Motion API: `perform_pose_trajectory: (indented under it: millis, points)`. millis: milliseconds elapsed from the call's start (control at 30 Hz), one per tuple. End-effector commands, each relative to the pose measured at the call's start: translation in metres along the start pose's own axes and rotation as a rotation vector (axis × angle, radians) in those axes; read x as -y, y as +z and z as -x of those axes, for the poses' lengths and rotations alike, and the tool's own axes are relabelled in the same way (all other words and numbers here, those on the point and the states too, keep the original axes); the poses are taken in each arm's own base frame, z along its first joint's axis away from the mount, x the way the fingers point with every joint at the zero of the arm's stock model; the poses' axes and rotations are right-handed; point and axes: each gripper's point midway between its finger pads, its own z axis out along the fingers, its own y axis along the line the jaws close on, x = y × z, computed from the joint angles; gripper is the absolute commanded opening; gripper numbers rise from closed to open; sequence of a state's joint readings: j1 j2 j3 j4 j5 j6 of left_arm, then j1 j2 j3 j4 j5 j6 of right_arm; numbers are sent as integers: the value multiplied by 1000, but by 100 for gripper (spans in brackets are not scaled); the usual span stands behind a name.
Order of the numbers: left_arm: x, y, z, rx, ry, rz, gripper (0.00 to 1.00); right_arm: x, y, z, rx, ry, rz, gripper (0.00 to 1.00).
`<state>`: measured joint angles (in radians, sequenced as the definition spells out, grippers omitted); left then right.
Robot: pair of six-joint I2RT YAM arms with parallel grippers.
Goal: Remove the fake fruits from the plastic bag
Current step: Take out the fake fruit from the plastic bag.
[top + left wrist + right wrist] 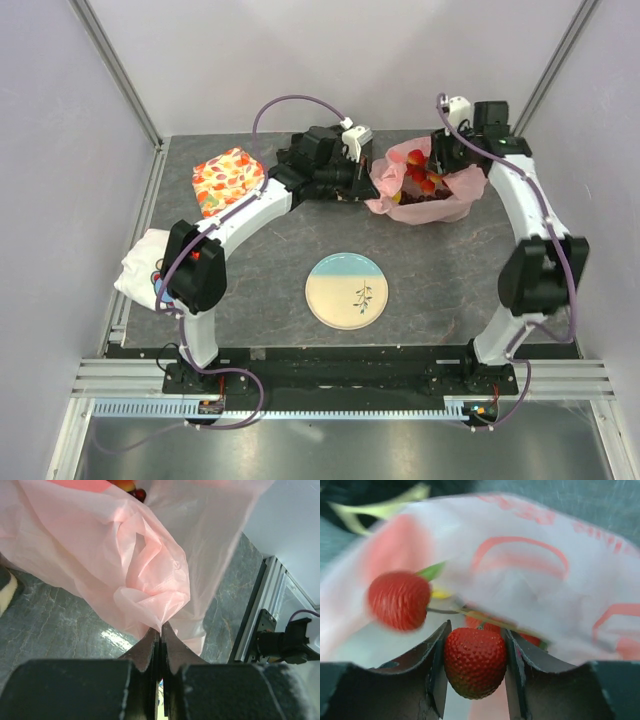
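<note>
The pink plastic bag lies crumpled at the back right of the table with its mouth held up. Red strawberry-like fake fruits on thin stems poke out of it. My left gripper is shut on a pinched fold of the bag's left edge; in the left wrist view the film bunches right at the closed jaws of this gripper. My right gripper reaches into the bag and is shut on one red fruit. A second red fruit hangs on a stem just left of it.
A round blue-and-cream plate sits in front of the bag, mid-table. An orange leaf-print cloth lies at the back left, and a white printed cloth at the left edge. A metal frame rail borders the table.
</note>
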<state>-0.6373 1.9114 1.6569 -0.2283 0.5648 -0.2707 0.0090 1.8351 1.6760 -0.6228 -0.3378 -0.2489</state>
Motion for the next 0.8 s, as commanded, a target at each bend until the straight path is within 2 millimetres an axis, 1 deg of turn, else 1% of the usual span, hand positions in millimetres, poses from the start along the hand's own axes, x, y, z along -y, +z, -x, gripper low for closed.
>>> perform_pose_trajectory:
  millis: [0,33,67,100,133,233,267,333,367,400,433,467,533,567,600,633,667,700,733,767]
  points:
    - [4,7,25,67,34,-1,6,-52,-76,25,119,-2,135,4]
    - [4,7,26,67,32,-3,6,-58,-89,28,137,7,136,3]
    - [6,8,27,68,29,-8,6,-61,-92,23,133,16,139,3]
    - [7,7,28,69,27,-10,6,-63,-97,24,141,17,139,3]
    - [7,7,28,71,21,-9,6,-66,-106,27,159,16,139,3]
    - [9,7,34,84,21,-15,6,-75,-117,31,181,12,169,3]
    - [10,6,37,91,25,-16,6,-78,-122,37,197,11,183,3]
    - [9,7,39,97,30,-9,6,-87,-131,43,213,12,223,3]
    - [8,8,41,101,33,-7,6,-89,-138,51,233,12,229,4]
    - [6,9,41,102,33,1,6,-92,-143,52,233,17,237,4]
    - [4,11,41,102,37,4,6,-99,-151,57,247,10,265,4]
    - [-1,15,40,99,45,8,6,-103,-162,67,273,-6,272,4]
    - [-8,18,41,93,42,23,6,-115,-178,74,290,-27,306,4]
    - [-7,18,48,104,50,15,6,-121,-191,87,323,-55,314,5]
    - [-11,20,48,103,50,18,9,-124,-194,88,314,-48,326,5]
    - [-10,19,55,116,66,13,14,-128,-209,103,356,-70,335,5]
    - [-10,17,59,123,72,12,22,-132,-216,109,371,-77,346,5]
    - [-8,14,65,137,82,12,41,-135,-218,113,368,-64,362,5]
    - [-4,10,73,153,91,9,50,-141,-233,128,413,-85,368,5]
    - [-1,6,79,166,100,2,55,-149,-238,134,426,-90,388,5]
